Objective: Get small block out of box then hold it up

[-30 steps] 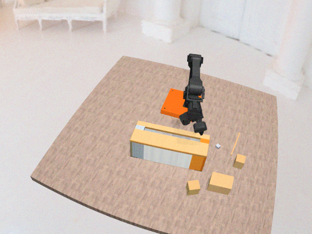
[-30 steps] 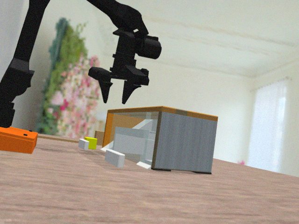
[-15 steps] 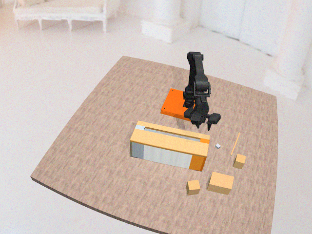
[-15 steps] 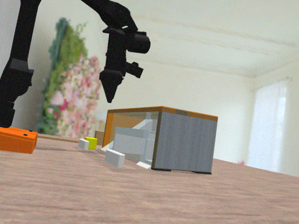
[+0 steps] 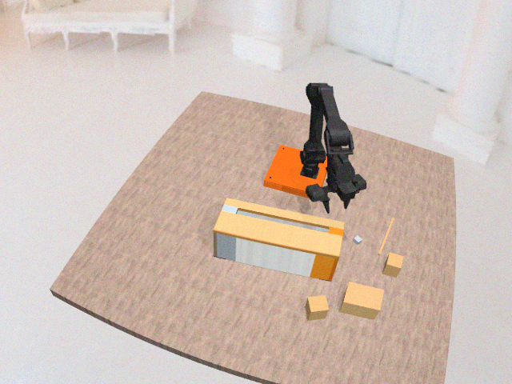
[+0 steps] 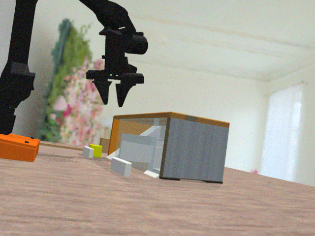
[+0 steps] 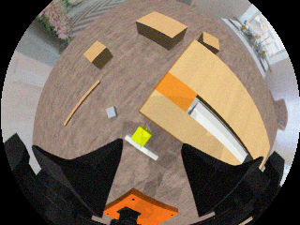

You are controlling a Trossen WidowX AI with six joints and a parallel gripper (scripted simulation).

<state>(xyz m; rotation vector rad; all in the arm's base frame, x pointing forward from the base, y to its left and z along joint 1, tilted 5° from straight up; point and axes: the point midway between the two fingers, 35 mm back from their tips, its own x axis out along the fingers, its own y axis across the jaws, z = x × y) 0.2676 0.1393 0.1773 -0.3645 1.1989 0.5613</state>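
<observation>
Currently the yellow block (image 6: 97, 150) (image 7: 141, 136) is out of the box (image 5: 278, 233) (image 6: 194, 149) (image 7: 225, 94), resting on the surface (image 5: 165, 248) (image 6: 101, 203) (image 7: 124, 84) near the box's orange end. End effector (image 5: 337, 207) (image 6: 112, 105) (image 7: 153, 145) is up above the surface, fingers apart, nothing between them.

Obstacles: a low white strip (image 6: 88, 151) (image 7: 142, 147) stands right beside the block, on the side toward the orange base plate (image 5: 285, 167) (image 6: 18, 149) (image 7: 157, 211). Can't tell if strip and block touch. Box wall is near the block's other side, so room is tight there. Second white strip (image 6: 121, 166) stands on the surface farther along the box, toward the grey end.

Further out: small pale cube (image 5: 358, 239) (image 7: 111, 112) off the orange end, then a thin wooden stick (image 5: 386, 236) (image 7: 82, 102) lying flat beyond it. Wooden blocks: one small (image 5: 393, 264) (image 7: 97, 54) near the stick, one large (image 5: 362, 300) (image 7: 161, 30), another small (image 5: 318, 307) (image 7: 209, 42) in front of the box. All three are well apart from the yellow block. Box stands upright. Top view doesn't show the yellow block.
</observation>
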